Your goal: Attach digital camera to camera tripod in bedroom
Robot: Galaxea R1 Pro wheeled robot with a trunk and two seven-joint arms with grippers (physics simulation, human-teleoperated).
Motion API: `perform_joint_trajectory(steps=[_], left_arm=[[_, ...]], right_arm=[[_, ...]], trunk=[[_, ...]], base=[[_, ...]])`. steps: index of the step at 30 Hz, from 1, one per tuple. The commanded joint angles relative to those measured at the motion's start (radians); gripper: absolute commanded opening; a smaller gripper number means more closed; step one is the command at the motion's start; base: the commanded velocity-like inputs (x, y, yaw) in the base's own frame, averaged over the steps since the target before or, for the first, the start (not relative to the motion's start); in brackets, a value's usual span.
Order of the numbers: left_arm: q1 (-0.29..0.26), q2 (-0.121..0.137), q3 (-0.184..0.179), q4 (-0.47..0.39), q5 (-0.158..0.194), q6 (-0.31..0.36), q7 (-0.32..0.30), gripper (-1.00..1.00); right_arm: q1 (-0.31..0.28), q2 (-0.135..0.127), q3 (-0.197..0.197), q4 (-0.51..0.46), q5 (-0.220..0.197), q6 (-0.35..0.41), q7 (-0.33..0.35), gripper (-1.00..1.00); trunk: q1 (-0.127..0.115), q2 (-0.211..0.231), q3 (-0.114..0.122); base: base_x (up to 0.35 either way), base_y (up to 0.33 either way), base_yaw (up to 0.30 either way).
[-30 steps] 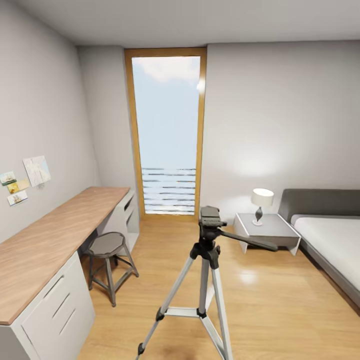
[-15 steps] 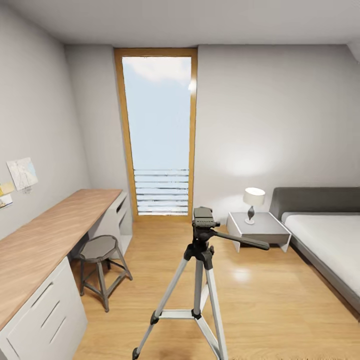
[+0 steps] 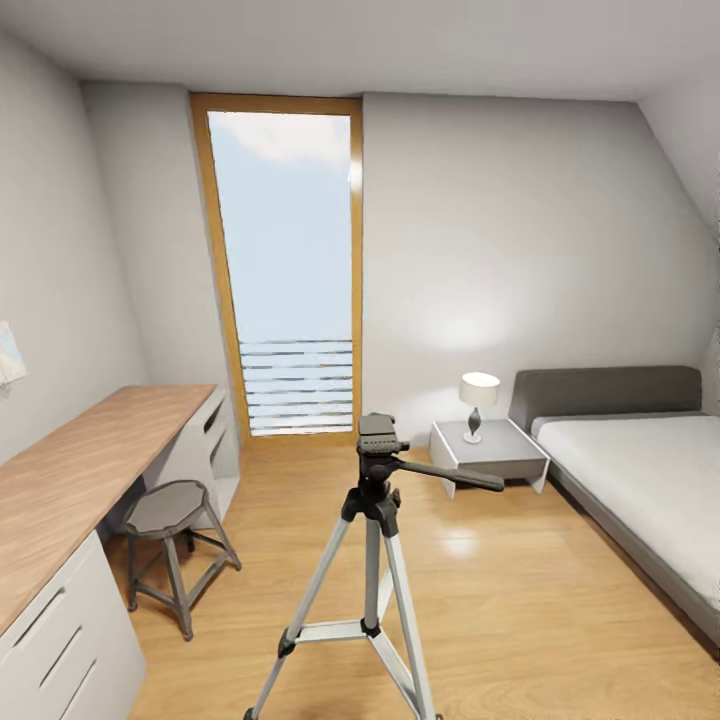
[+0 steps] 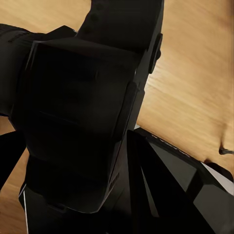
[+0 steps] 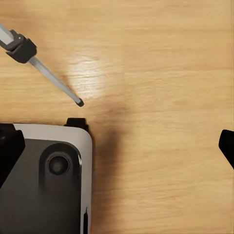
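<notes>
The camera tripod stands on the wood floor in the middle of the bedroom, straight ahead of me. It has silver legs, a black head and a pan handle pointing right, and its mounting plate is bare. One of its leg ends lies near my base in the right wrist view. My right gripper is open over bare floor, its fingertips at the picture's edges. A chunky black body, apparently the digital camera, sits close before the left wrist camera with my left gripper shut on it.
A round grey stool stands left of the tripod beside a long wooden desk with white drawers. A white nightstand with a lamp and a grey bed are on the right. A tall window is at the back. My base shows below.
The whole head view has shifted: the camera has turned right, so the tripod, desk and window sit further left, and more of the bed and sloped wall shows.
</notes>
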Motion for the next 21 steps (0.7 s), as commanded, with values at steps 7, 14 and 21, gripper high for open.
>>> perform_joint_trajectory(steps=[7,14,21], left_arm=[[0.000,0.000,-0.009,0.000,0.006,0.003,0.004,-1.00],[0.000,0.000,-0.009,0.000,0.006,0.003,0.004,-1.00],[0.000,0.000,-0.009,0.000,0.006,0.003,0.004,-1.00]], right_arm=[[-0.001,-0.001,-0.008,0.003,0.010,-0.006,0.002,1.00],[-0.001,-0.002,-0.008,0.002,0.012,-0.008,0.003,1.00],[-0.001,-0.002,-0.008,0.002,0.014,-0.007,0.003,1.00]], trunk=[[0.000,-0.001,0.000],[0.000,-0.001,0.000],[0.000,-0.001,0.000]], base=[[0.000,0.000,-0.035],[0.000,0.000,-0.006],[0.000,0.000,0.000]])
